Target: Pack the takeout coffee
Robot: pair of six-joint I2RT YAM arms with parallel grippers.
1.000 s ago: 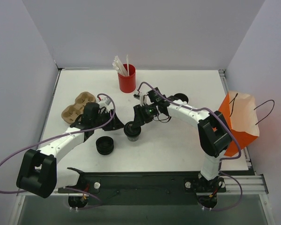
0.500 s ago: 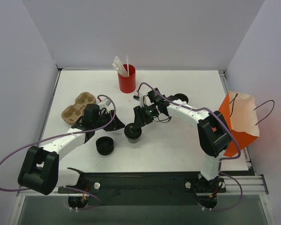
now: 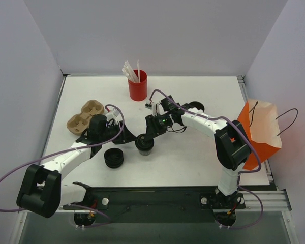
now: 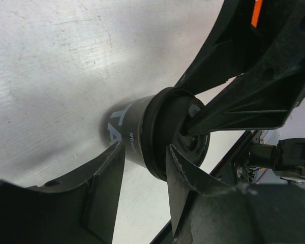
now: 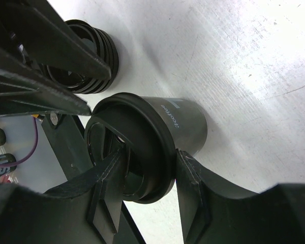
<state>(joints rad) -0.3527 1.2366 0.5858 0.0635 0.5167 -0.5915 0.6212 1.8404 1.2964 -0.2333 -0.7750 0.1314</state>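
A small black takeout coffee [image 3: 144, 146] with a round lid stands mid-table. My right gripper [image 3: 145, 136] is on top of it. In the right wrist view my right gripper [image 5: 151, 151] is shut on the lid's rim, one finger inside the lid's recess and the other outside, above the cup wall [image 5: 185, 119]. My left gripper [image 3: 128, 138] sits just left of the cup. Seen from the left wrist, my left gripper [image 4: 146, 148] is partly open, with the edge of the lidded cup [image 4: 126, 127] between its fingertips. The orange paper bag [image 3: 262, 137] stands open at the right edge.
A low stack of loose black lids [image 3: 114, 158] lies near the cup's left and also shows as the lid stack [image 5: 104, 53]. A red cup of white straws [image 3: 138, 86] stands at the back. A cardboard cup carrier [image 3: 85, 116] is on the left. Another black round item [image 3: 196, 106] sits behind the right arm.
My left arm has shifted slightly toward the near side and its jaws have narrowed a little. The right gripper and the cup have stayed put.
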